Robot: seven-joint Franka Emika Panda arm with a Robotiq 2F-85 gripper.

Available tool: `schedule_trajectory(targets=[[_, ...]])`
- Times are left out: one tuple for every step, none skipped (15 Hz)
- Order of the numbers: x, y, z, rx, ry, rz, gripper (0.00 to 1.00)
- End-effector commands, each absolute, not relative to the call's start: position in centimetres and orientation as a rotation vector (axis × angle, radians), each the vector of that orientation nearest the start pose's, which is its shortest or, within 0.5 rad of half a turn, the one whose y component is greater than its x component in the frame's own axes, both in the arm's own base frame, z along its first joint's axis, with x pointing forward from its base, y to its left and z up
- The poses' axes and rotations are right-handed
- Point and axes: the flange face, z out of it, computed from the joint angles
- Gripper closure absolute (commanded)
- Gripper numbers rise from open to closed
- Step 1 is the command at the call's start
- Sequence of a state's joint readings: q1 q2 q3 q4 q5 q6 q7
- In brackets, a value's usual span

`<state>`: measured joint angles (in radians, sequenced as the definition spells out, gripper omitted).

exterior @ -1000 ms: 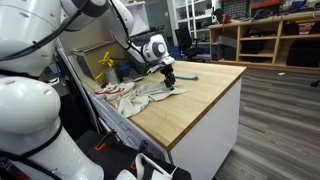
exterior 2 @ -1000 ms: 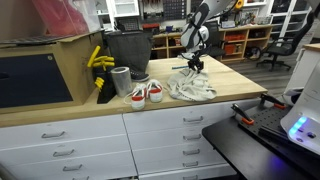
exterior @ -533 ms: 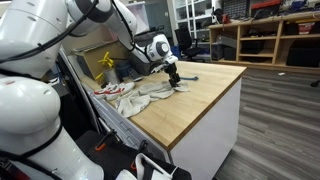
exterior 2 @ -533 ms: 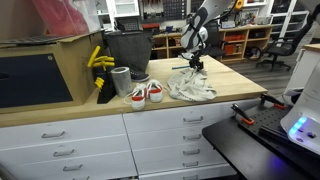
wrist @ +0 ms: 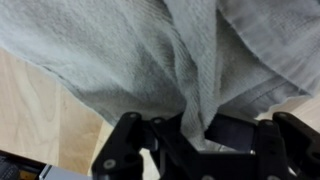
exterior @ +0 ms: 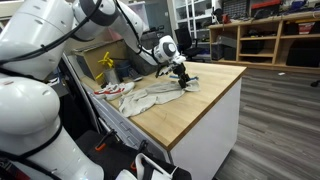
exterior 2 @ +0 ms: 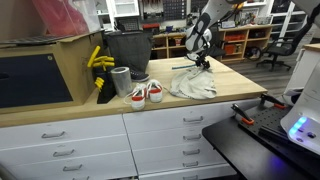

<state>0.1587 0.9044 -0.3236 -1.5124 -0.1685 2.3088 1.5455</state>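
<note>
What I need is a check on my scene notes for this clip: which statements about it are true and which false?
1. The jaws are shut on the grey cloth. True.
2. The cloth lies on the floor. False: it lies on the wooden countertop.
3. A pair of small shoes stands beside the cloth. True.
4. The black bin lies tipped over on the cloth. False: it stands upright, behind the shoes.
</note>
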Motion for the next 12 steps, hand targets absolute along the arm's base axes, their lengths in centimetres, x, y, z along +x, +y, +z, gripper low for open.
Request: schedule_trajectory(targets=[[70.3,-9.8,14.8,-2.533,2.389,-0.415,1.00],[70.3,-10.0,14.9,-2.536,2.384,-0.409,1.00],[70.2,-10.1,15.2,-2.539,2.380,-0.398,1.00],[70.2,-10.2,15.3,-2.537,2.376,-0.389,1.00],[70.2,-10.2,15.6,-2.537,2.372,-0.384,1.00],[70.2,-10.3,15.9,-2.539,2.373,-0.380,0.90],[70.3,-10.3,16.1,-2.542,2.368,-0.387,0.72],[70.3,-10.2,16.5,-2.545,2.365,-0.397,0.67],[70.4,-10.1,17.0,-2.542,2.361,-0.414,0.58],[70.5,-9.6,17.6,-2.536,2.353,-0.435,0.52],[70.5,-9.2,18.1,-2.533,2.340,-0.449,0.43],[70.5,-8.8,18.9,-2.530,2.324,-0.466,0.37]])
